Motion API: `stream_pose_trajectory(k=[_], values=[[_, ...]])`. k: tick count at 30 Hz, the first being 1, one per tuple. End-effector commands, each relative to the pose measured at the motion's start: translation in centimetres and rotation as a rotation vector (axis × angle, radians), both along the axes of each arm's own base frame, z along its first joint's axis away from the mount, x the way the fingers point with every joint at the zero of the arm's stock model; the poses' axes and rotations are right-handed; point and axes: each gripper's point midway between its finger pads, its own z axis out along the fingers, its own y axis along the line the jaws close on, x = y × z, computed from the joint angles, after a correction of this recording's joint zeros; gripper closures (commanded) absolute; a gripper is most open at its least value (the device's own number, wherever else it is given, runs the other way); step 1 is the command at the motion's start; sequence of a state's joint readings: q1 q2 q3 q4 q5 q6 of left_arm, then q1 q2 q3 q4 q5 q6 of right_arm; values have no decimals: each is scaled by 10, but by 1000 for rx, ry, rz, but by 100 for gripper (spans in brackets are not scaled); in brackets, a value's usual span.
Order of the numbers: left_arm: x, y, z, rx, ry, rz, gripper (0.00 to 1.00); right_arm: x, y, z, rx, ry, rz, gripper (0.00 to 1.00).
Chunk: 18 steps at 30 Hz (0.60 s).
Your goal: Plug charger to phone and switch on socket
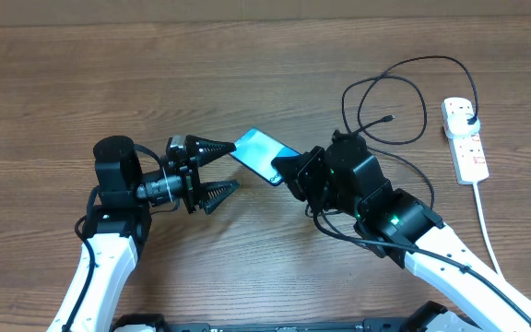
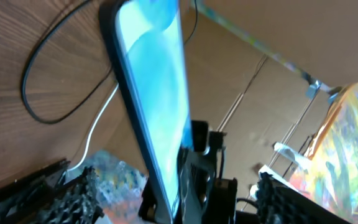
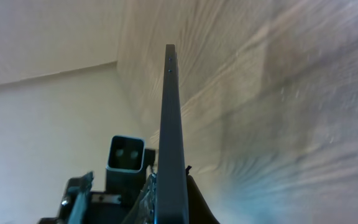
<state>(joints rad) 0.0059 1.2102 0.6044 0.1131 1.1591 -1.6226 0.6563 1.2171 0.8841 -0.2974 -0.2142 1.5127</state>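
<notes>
Phone (image 1: 258,155) pinched at one end by right gripper (image 1: 286,171), its other end between wide-spread, ungripping jaws of left gripper (image 1: 232,166).

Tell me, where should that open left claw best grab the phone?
Probably the phone by its free end, coming from the left arm's side. The right gripper is shut on the other end, leaving only that end bare. It is thin and flat, so the open left gripper closing on screen and back would meet broad faces.
</notes>
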Motion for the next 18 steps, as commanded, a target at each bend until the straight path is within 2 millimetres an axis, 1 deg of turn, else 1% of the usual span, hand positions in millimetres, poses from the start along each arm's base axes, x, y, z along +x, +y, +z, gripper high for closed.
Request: stream_pose_trajectory(k=[1, 3, 6, 11, 15, 18], values=[[6, 1, -3, 20, 3, 37, 18, -9, 13, 21, 140, 88, 0, 96], [6, 2, -3, 21, 2, 40, 19, -8, 14, 22, 155, 96, -5, 96], [6, 2, -3, 21, 3, 40, 20, -11, 20, 30, 187, 84, 32, 96], [7, 2, -3, 23, 3, 42, 25, -15, 32, 43, 230, 49, 68, 96], [7, 2, -3, 22, 4, 43, 29, -22, 38, 42, 250, 93, 67, 96], [7, 2, -3, 19, 13, 45, 32, -25, 44, 37, 246, 115, 71, 96]])
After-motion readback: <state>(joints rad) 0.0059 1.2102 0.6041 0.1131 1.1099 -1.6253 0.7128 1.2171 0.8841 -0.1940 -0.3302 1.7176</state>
